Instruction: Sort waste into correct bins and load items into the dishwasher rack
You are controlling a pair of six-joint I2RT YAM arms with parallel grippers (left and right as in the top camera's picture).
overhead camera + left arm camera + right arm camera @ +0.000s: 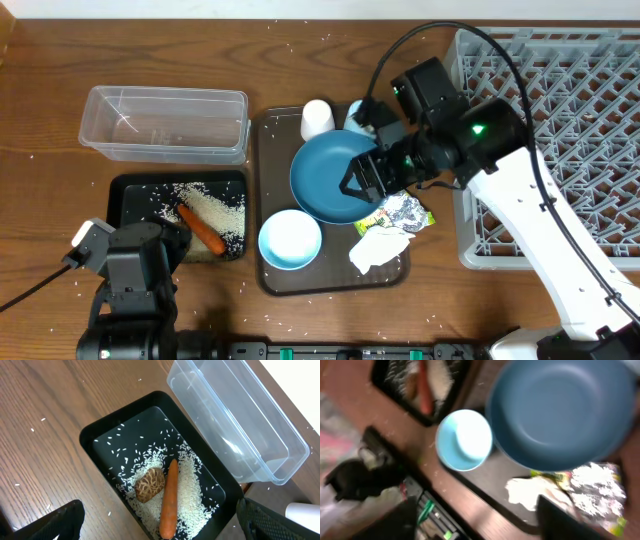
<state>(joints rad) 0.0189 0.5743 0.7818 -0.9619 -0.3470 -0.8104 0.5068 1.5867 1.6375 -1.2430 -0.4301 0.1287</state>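
The shallow black rectangular tray (100,440) is speckled with white rice grains (192,495). The carrot (169,500) is plain orange; the small brown food lump (150,485) shows pale crazed cracks. The large round plate (320,185) is plain dark blue and the square plastic rack (560,90) a grey lattice.

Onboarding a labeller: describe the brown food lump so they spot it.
Find the black tray beside the clear container. On its rice, a brown lump lies against the carrot. It alone is round and wrinkled; the carrot is long, orange.

Right hand (363,182) at plate (322,176), black tray (130,192), carrot (202,229)
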